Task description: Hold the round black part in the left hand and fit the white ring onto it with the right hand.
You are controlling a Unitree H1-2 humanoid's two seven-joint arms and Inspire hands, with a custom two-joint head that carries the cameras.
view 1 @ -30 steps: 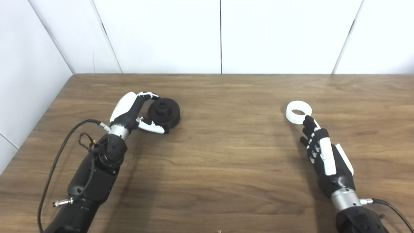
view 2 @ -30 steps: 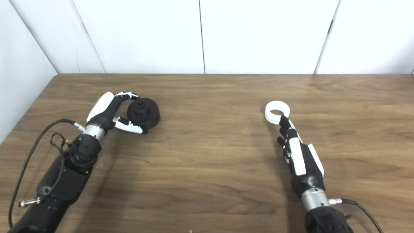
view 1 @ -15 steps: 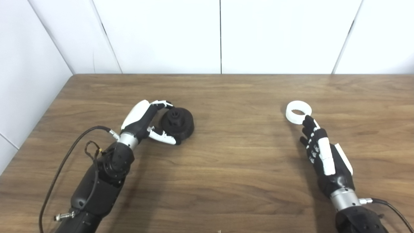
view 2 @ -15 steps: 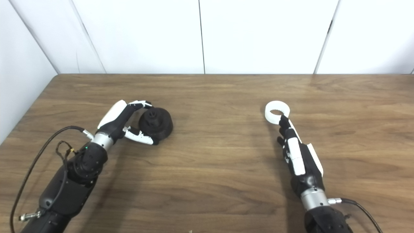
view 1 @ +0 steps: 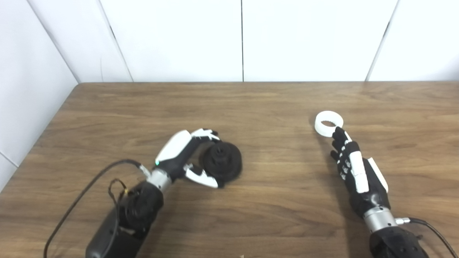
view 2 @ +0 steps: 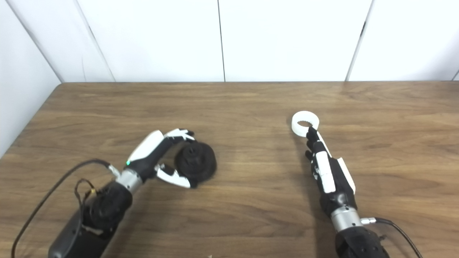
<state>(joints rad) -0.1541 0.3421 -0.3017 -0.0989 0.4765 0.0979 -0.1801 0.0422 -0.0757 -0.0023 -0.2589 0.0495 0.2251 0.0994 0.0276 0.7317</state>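
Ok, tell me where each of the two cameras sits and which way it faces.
Left eye view: on the head, looking down and forward over the wooden table to the white wall; both forearms enter from the bottom edge, left hand wrapped around the round black part.
Right eye view: beside it, a little to the right, facing the same way; right hand, fingers apart, reaches to the white ring.
Shared: both show the same table, both hands, part and ring, only slightly offset sideways.

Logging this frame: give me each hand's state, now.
Left hand: shut on the round black part.
Right hand: open, fingertips at the white ring.
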